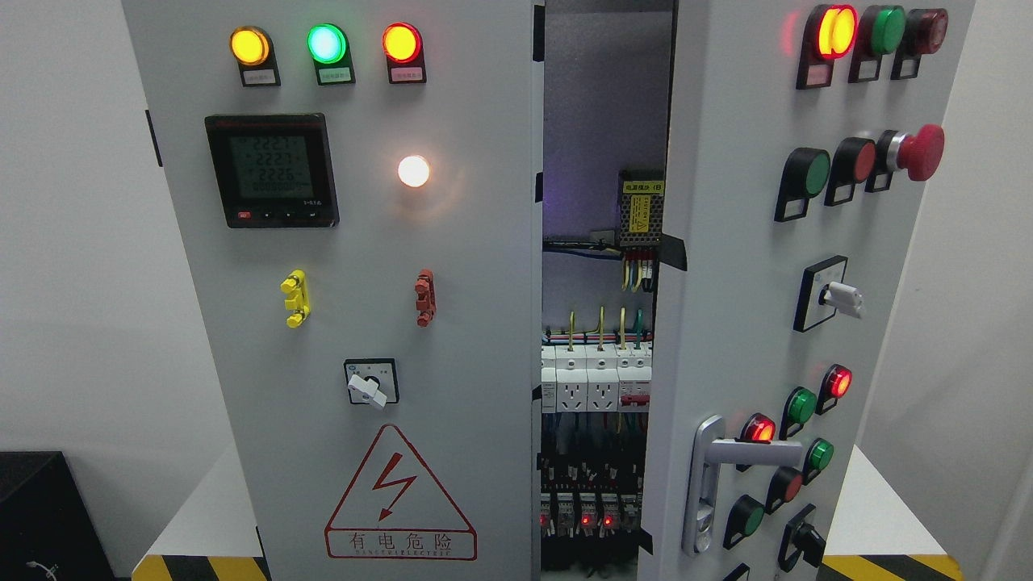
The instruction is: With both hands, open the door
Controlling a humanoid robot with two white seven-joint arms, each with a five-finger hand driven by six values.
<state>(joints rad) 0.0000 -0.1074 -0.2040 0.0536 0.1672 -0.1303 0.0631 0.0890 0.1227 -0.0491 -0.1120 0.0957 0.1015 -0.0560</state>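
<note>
A grey electrical cabinet fills the head view. Its left door is closed flat and carries three lit lamps, a digital meter, a white lamp, a rotary switch and a red warning triangle. The right door is swung partly outward, leaving a gap that shows wiring, breakers and sockets inside. A silver lever handle sits low on the right door among its buttons and lamps. Neither of my hands appears in the picture.
A red mushroom stop button and a white switch knob stick out from the right door. The cabinet stands on a white base with yellow-black hazard tape. A black box sits at lower left. White walls flank both sides.
</note>
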